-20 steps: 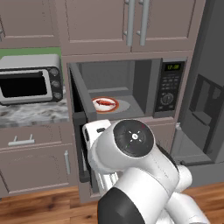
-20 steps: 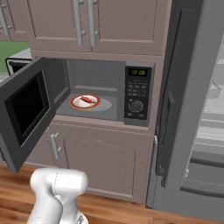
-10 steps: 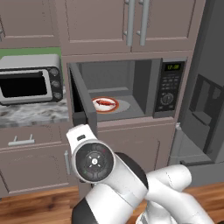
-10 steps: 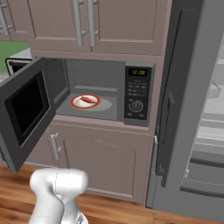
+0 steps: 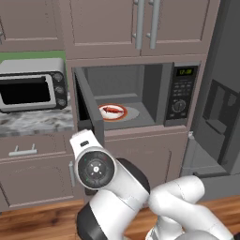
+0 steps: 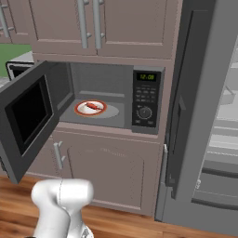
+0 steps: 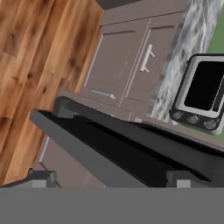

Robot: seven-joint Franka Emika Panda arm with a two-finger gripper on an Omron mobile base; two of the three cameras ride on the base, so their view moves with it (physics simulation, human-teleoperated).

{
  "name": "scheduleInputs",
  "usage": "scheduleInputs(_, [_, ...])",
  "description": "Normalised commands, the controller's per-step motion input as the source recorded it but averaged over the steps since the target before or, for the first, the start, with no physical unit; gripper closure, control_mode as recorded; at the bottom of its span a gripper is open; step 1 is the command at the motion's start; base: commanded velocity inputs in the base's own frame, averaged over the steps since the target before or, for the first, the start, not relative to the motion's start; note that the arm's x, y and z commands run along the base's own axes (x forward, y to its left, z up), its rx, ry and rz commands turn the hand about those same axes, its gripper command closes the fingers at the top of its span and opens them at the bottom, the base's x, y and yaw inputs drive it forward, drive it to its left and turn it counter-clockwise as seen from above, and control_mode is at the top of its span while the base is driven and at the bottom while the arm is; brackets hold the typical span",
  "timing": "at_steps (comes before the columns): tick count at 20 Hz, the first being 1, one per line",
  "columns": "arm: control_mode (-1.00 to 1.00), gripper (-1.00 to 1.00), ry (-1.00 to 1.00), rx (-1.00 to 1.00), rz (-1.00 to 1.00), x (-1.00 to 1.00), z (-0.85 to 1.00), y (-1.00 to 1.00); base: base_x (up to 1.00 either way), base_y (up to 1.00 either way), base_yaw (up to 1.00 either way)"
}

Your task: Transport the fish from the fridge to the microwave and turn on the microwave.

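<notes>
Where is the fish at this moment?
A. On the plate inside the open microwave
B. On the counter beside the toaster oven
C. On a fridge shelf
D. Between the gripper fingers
A: the fish lies on the plate inside the microwave, whose door stands open.

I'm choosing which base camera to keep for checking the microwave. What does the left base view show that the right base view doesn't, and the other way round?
Left base view alone: the whole front of the silver toaster oven on the marble counter, and the fridge's dispenser panel.

Right base view alone: the window face of the open microwave door and the fridge's pale shelves.

Both: the microwave standing open, the fish on its plate inside, the green display, and the upper cabinets.
</notes>
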Motion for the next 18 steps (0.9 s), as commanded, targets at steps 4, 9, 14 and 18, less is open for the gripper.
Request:
scheduleInputs(4, [-1.0,-1.0,-0.02,0.0,0.0,0.28,-0.15,0.0,0.0,0.0,0.0])
scheduleInputs(9, [-1.0,-1.0,-0.03,0.0,0.01,0.14,-0.15,0.06,0.0,0.0,0.0])
scheduleInputs(14, [-1.0,-1.0,0.0,0.0,0.01,0.16,-0.13,0.02,0.0,0.0,0.0])
scheduleInputs(18, [-1.0,-1.0,0.0,0.0,0.0,0.13,-0.13,0.1,0.0,0.0,0.0])
